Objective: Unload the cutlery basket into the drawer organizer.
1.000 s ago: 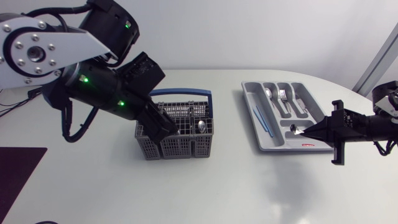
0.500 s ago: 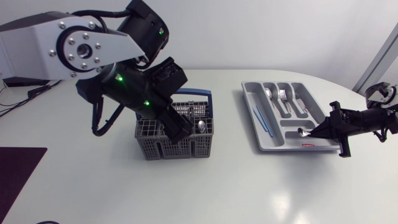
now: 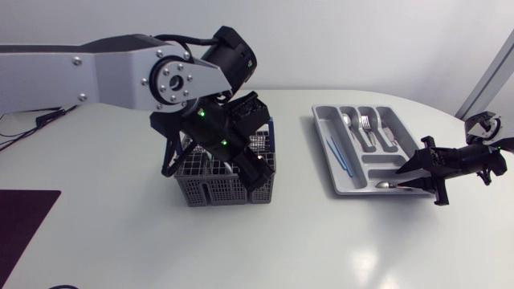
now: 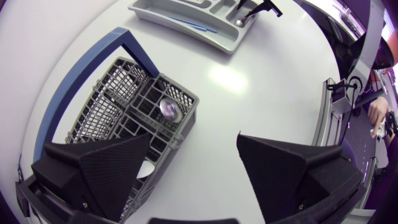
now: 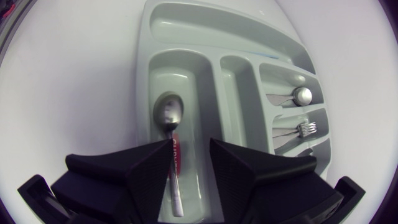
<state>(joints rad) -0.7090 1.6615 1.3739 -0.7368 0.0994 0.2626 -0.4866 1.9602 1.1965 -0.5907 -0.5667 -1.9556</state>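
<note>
Head: my left claw [image 3: 255, 172] over cutlery basket [image 3: 201, 191], right claw [image 3: 408, 170] at drawer organizer [image 3: 321, 128] | left wrist: fingers [image 4: 99, 174] wide, basket beneath one, basket spoon [image 4: 168, 109] inside | right wrist: fingers [image 5: 143, 168] narrowly apart, tray spoon [image 5: 168, 113] lying in compartment beneath them.

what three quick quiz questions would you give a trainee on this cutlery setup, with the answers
1. True or false: the left claw is shut on the rim of the basket.
2. Where does the spoon by the right claw lie?
A. in the basket
B. in a compartment of the organizer
C. on the bare table
3. Fill in: the basket's handle is coloured ____.

Key
1. False: its fingers are spread wide above the basket, touching nothing.
2. B: it lies flat in the compartment, its handle running between the open fingers.
3. Blue.
</note>
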